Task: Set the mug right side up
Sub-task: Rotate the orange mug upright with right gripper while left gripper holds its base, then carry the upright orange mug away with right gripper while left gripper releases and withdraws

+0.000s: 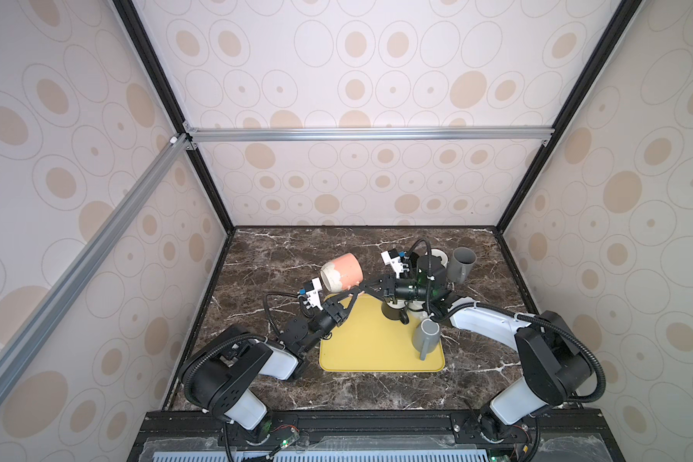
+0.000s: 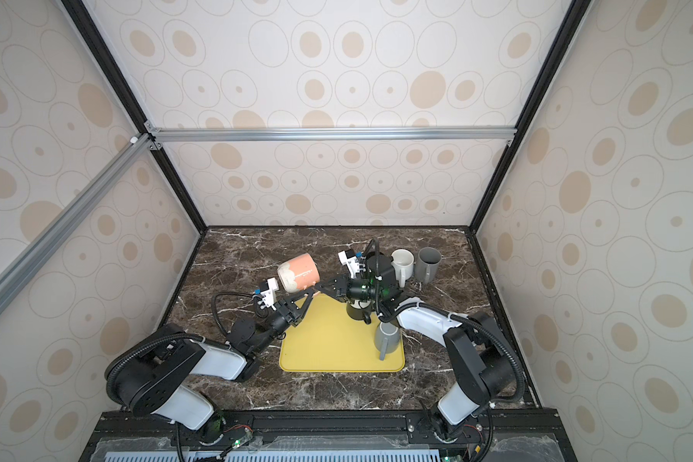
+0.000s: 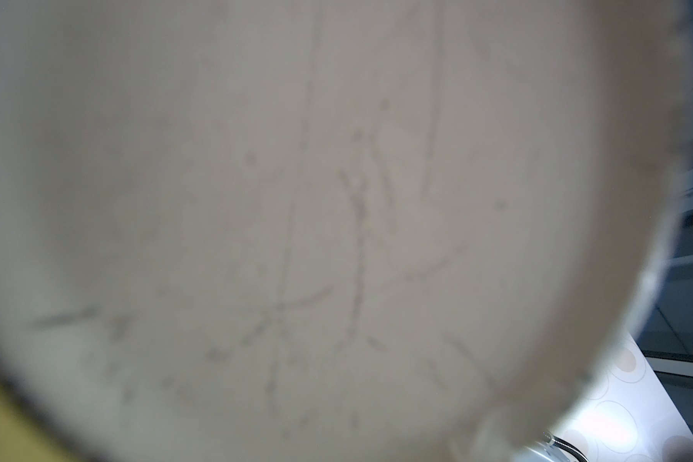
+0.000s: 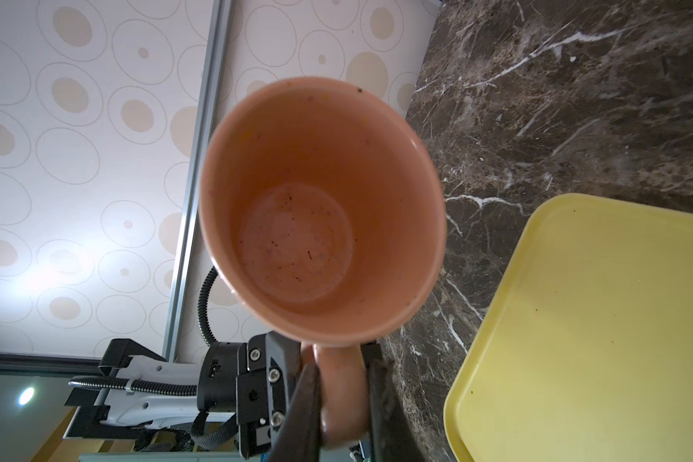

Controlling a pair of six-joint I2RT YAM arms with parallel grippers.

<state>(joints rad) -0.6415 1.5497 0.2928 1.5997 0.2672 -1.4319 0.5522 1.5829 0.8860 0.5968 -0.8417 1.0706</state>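
The pink mug [image 1: 343, 272] hangs tipped on its side above the marble table [image 1: 257, 260], by the yellow tray's [image 1: 377, 356] far corner, its handle pinched in my right pincer [image 4: 341, 356], and my left pincer [image 1: 353, 297], pressed together, seems to clamp that handle too.

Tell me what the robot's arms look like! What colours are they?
The left arm and right arm match. Both have chunky black joints with smooth, rounded white shells between them. Black ribbed cables loop along each one. Near each wrist sits a small white camera block. The jaws are thin, dark and pointed.
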